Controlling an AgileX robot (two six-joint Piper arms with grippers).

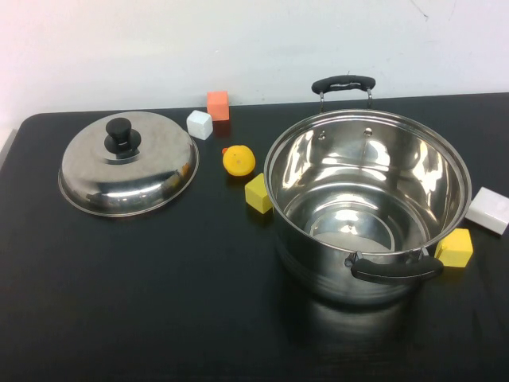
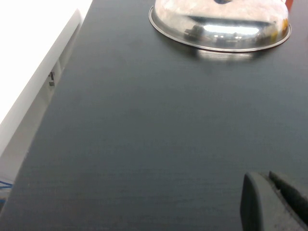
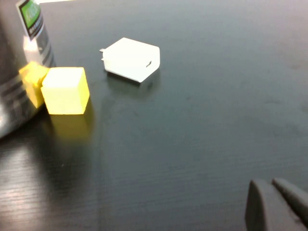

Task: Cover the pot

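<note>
Not yet begun: pot (image 1: 367, 203) open and empty, lid (image 1: 127, 165) well apart to its left, left gripper (image 2: 269, 202) and right gripper (image 3: 273, 204) both narrow, empty, nearer than pot.

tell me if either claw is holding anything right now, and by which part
Nothing is held. The left claw is low over bare table, short of the lid; the right claw is low over bare table, well away from the yellow block beside the pot.
</note>
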